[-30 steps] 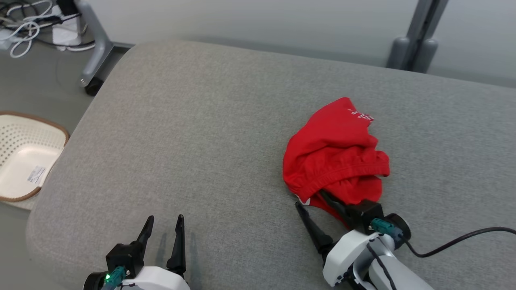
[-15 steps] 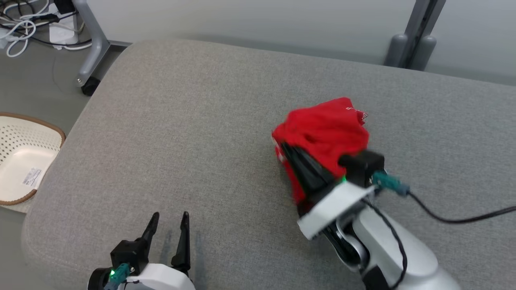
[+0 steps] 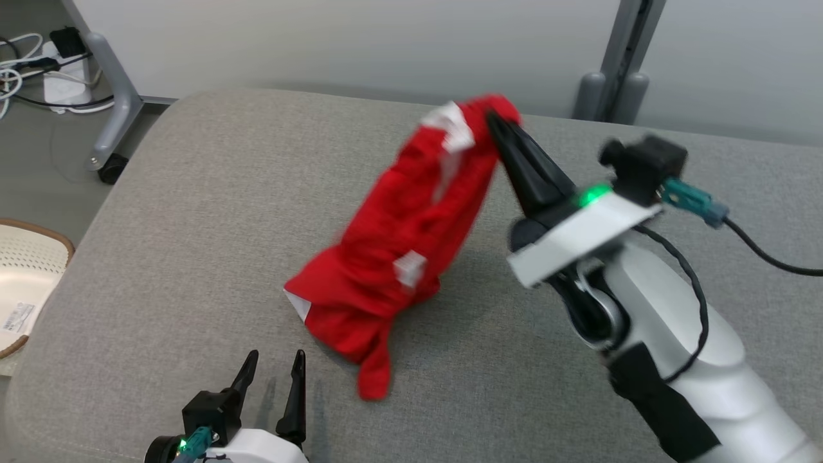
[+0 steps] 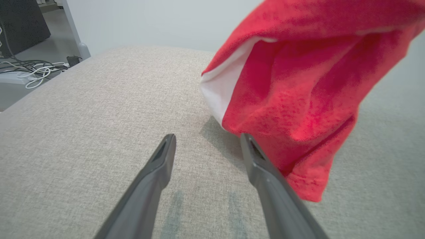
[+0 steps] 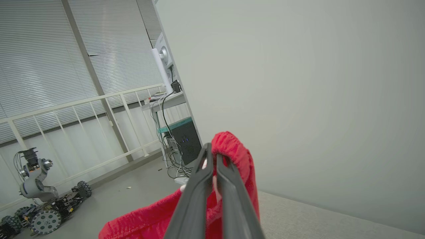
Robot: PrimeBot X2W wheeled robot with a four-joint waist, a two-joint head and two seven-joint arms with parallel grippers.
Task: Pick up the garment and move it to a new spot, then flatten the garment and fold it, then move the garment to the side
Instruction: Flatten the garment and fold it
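Above grey cushion, red garment hanging slantwise, top edge pinched between closed fingers of raised right gripper, lower end low near cushion's front, just beside left gripper, spread wide and holding nothing.

A grey upholstered cushion spreads below a pale wall at 12 o'clock. At 10 o'clock, grey floor carries white cables and a castered metal leg. From the right wrist view, slatted blinds at 10 o'clock (white railing beneath) and a dark computer tower.
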